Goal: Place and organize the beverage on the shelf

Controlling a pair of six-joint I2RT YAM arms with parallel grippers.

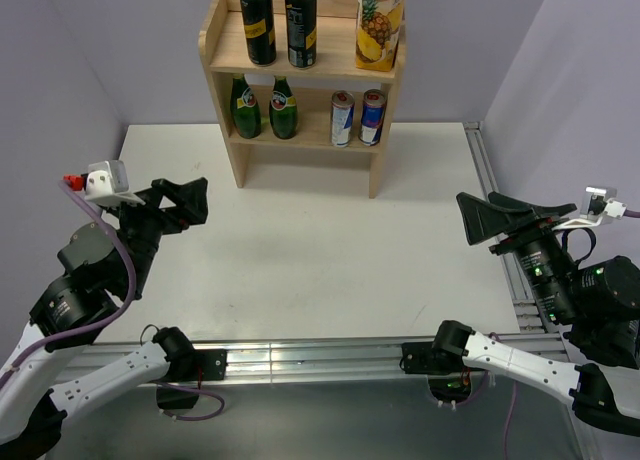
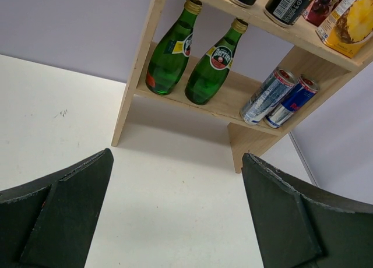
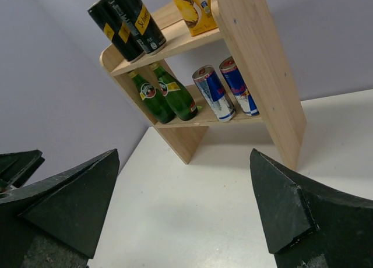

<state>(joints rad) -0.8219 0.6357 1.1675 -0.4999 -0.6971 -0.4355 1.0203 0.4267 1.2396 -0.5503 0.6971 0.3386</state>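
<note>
Both claws checked. My left claw (image 1: pixel 190 202) has its jaws spread wide with nothing between them. It hangs over the table (image 1: pixel 300 260), well out in front of the shelf (image 1: pixel 238 155) and off past the shelf's left side. My right claw (image 1: pixel 468 220) is likewise spread wide and empty. It sits well in front of the shelf and out past its right side, with the fingers pointing inward toward the table's middle. Neither claw touches the shelf or anything on it.

The shelf stands upright at the far end of the table.

Top tier:
- A black can (image 1: pixel 257 22) with yellow marks stands upright at the left end.
- A second black can (image 1: pixel 300 23) stands just beside it on the right.
- A juice carton (image 1: pixel 379 22) with a pineapple print stands at the right end, apart from the cans.

Lower tier:
- A green bottle (image 1: pixel 245 108) and a second green bottle (image 1: pixel 283 108) stand upright side by side on the left half, under the black cans.
- A blue-and-silver can (image 1: pixel 342 118) and a second blue-and-silver can (image 1: pixel 373 117) stand upright on the right half, under the carton. They are very close together, but I cannot tell whether they touch.

All seven drinks are on the shelf, sorted in pairs by kind except for the carton.
</note>
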